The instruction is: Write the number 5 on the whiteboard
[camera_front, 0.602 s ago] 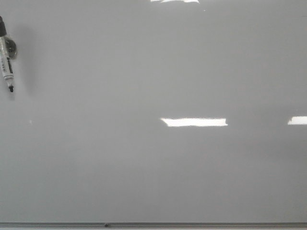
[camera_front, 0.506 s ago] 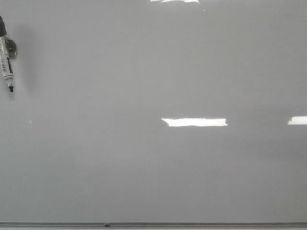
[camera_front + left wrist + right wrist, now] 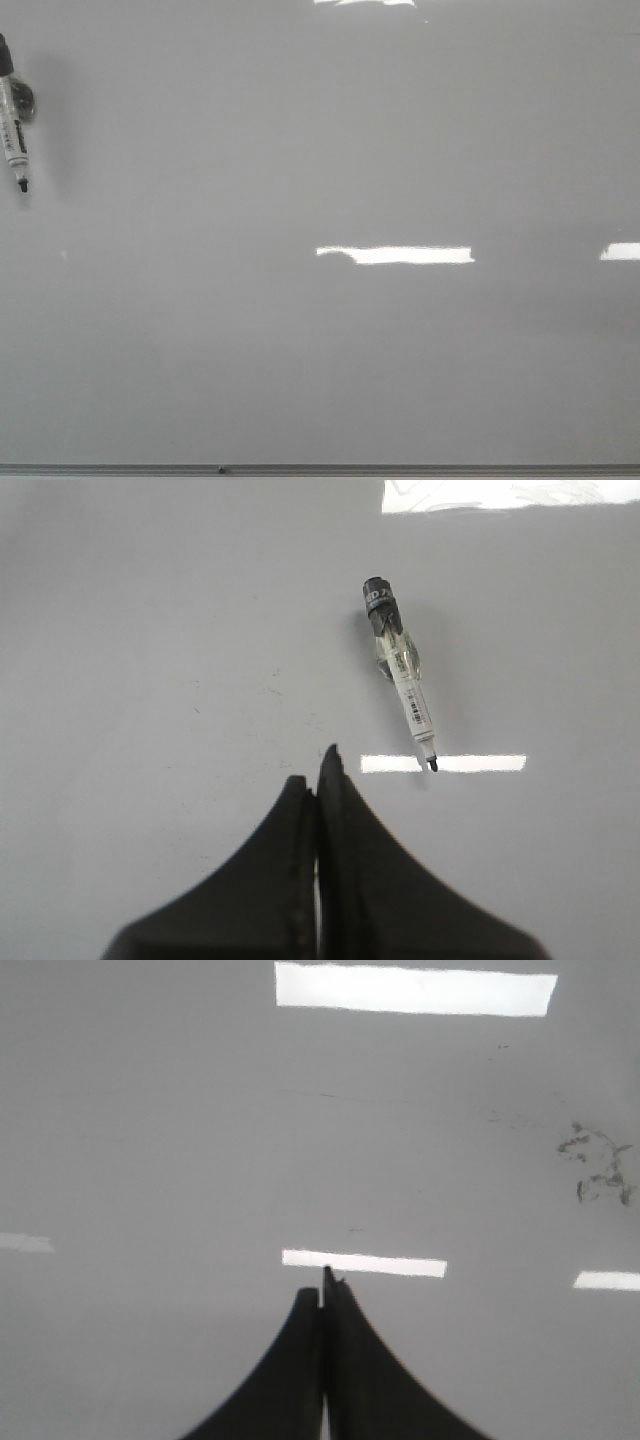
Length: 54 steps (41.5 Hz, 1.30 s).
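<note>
Front view: no arm or gripper in sight. Large glossy pale grey-white whiteboard (image 3: 320,150) fills the picture, thin grey metal edge strip (image 3: 400,468) along the bottom with a small dark dot on it. At the far left edge, a slim marker with white barrel and black ends (image 3: 14,130) lies on the board, uncapped black tip toward the bottom. Bright white rectangular light reflections (image 3: 400,255) near the middle, at the right edge and at the top. No written 5 to be seen anywhere on the board.

Left wrist view: black left gripper (image 3: 325,765) hangs over the bare board, pointed down at it, fingers pressed together with nothing between them. The marker (image 3: 402,670) lies near, ahead and to one side of the fingertips, apart from them, tip resting on a strip of reflected light. Nothing between gripper and marker. Faint tiny specks on the board surface.

Right wrist view: black right gripper (image 3: 325,1285) likewise poised over the board, fingers closed tight and empty. Patch of faint smudged dark marks (image 3: 598,1170) well off to one side, shape unreadable. Several light strips across the surface.
</note>
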Motion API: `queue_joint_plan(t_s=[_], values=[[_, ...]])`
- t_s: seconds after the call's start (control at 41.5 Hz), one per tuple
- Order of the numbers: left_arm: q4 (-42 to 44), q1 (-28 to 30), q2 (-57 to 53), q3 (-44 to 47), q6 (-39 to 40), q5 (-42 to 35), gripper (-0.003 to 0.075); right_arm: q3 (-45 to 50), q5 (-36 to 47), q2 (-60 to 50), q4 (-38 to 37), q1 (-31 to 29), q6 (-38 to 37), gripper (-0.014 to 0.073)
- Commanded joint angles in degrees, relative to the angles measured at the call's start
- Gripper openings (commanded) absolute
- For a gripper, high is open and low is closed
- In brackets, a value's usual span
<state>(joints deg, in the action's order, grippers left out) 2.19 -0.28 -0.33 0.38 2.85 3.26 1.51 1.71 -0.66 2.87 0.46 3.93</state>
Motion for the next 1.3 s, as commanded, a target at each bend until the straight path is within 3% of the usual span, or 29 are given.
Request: queue_joint_plan(t_s=[0.0,0.434,0.602,0.723,0.94,1.277], values=[[-0.2,-0.4,-0.8,0.3,0.7,-5.0,-0.0020,-0.8,4.5,-1.0,-0.2,-0.2,0.0,-0.0069],[0.1,-0.4,-0.8,0.3,0.7,-10.3,-0.0020,-1.0,5.9,-1.0,-0.2,-0.2,0.0,-0.0069],[0.1,-0.4,-0.8,-2.3,0.7,-12.4,-0.0020,-5.4,2.6,-1.0,1.0,-0.2,-0.7,-0.0069],[-0.1,-0.4,-0.6,-7.2,0.8,-9.9,-0.0020,-12.3,-3.8,-0.7,1.0,-0.2,-0.9,-0.0069],[-0.2,-0.4,3.2,-21.0,0.8,1.7,-0.0020,-24.5,-13.6,4.8,1.0,-0.2,-0.9,-0.0069],[-0.2,-0.4,16.9,-40.6,0.8,17.9,-0.0020,-38.9,-18.1,19.2,1.0,-0.2,-0.9,-0.0069]])
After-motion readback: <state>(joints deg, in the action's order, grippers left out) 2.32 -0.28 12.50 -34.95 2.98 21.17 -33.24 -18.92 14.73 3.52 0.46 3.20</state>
